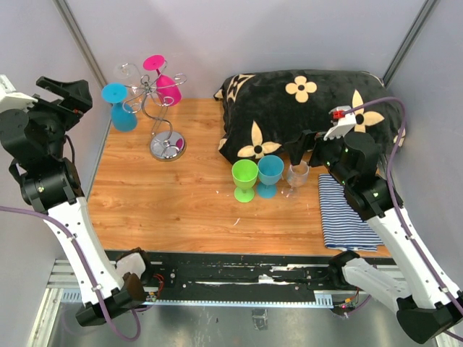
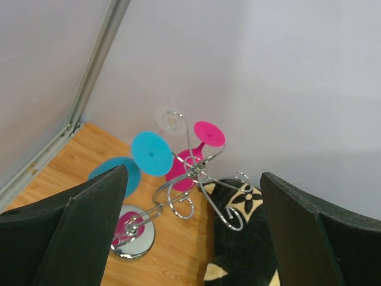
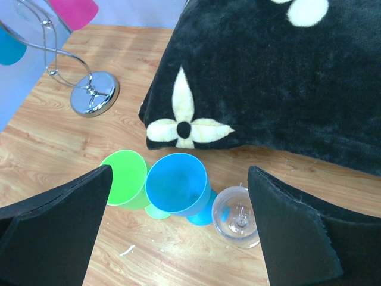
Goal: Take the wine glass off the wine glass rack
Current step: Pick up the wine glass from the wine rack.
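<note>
The wine glass rack (image 1: 168, 147), a silver wire stand on a round chrome base, stands at the back left of the table. A blue glass (image 1: 119, 105), a pink glass (image 1: 165, 83) and a clear glass (image 1: 126, 71) hang upside down from its hooks. My left gripper (image 1: 71, 96) is open and empty, raised left of the rack. The left wrist view shows the rack (image 2: 136, 243) between the open fingers (image 2: 83, 238). My right gripper (image 1: 307, 150) is open and empty, above a green glass (image 3: 126, 177), a blue glass (image 3: 177, 182) and a clear glass (image 3: 238, 210) standing upright on the table.
A black pillow (image 1: 304, 108) with cream flowers lies at the back right, close to the rack's right side. A blue-striped cloth (image 1: 347, 213) lies on the right edge under the right arm. Grey walls close in behind and at both sides.
</note>
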Robot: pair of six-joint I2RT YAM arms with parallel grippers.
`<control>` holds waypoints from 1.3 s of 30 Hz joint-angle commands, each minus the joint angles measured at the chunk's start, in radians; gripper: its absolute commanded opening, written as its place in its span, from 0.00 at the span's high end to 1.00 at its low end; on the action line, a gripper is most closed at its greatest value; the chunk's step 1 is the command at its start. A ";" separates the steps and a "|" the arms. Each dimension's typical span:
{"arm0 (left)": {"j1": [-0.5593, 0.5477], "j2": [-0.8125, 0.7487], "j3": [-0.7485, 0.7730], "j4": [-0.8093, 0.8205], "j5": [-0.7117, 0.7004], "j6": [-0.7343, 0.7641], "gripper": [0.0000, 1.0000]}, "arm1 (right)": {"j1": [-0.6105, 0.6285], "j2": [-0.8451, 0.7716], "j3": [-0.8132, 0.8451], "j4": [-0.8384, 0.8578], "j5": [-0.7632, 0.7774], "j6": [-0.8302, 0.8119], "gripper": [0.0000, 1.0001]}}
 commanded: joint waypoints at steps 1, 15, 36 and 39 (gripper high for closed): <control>0.008 0.042 -0.035 -0.023 -0.062 -0.019 0.02 | -0.018 -0.038 0.009 -0.038 -0.048 -0.028 0.03; 0.008 0.124 -0.132 0.073 -0.100 -0.090 0.08 | -0.018 -0.128 -0.055 -0.098 -0.093 -0.005 0.02; 0.008 0.176 -0.490 0.608 0.008 -0.443 0.23 | -0.018 -0.143 -0.089 -0.110 -0.106 0.021 0.02; 0.007 0.205 -0.487 0.593 0.027 -0.446 0.26 | -0.018 -0.141 -0.092 -0.108 -0.109 0.023 0.02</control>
